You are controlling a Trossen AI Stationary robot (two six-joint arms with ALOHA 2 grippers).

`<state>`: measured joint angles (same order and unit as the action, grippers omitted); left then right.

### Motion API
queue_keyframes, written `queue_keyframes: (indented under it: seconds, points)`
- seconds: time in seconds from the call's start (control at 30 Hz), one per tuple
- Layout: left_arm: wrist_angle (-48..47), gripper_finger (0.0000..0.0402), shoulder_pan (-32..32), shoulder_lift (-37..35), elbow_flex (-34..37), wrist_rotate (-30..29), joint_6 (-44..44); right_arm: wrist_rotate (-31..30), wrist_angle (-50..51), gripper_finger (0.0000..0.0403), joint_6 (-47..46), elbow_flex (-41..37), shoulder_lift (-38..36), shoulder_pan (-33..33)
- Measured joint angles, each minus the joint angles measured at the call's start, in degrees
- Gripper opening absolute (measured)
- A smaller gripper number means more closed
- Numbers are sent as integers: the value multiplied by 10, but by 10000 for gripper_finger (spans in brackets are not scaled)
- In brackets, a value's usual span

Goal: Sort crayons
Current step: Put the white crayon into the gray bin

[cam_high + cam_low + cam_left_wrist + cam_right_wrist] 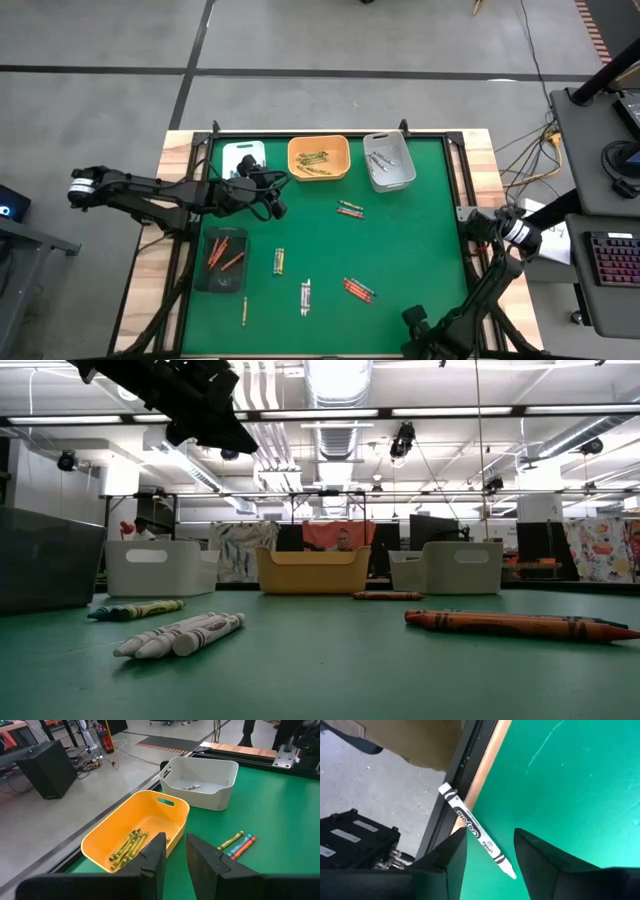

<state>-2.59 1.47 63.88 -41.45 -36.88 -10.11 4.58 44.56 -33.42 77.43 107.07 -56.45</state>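
White crayon (475, 831) is lying between the right gripper's (490, 851) spread fingers at the tabletop's near edge, by the right corner. Loose crayons (354, 290) are lying mid-table. Along the left edge, a dark tray (221, 259) is holding red-orange crayons (224, 254). At the far edge, the left gripper (174, 856), fingers slightly apart and empty, is hovering beside a yellow bin (319, 159) containing yellow-olive crayons (129, 846); a white bin (389, 161) is holding grey ones (191, 786).

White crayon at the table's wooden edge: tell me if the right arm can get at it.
Probably yes. The right gripper is open, with the white crayon showing right between its fingers, across the wooden edge. Nothing blocks it, though it could slip off.
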Motion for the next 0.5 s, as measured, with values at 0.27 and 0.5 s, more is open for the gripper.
queue_keyframes:
  seconds: [0.27, 0.5]
  points:
    - [0, 57, 0, 0, 0, 0, -4, -1, 2, 151, 48, -7, 0, -1]
    - [0, 57, 0, 0, 0, 0, -4, -1, -3, 137, 120, -11, 2, -1]
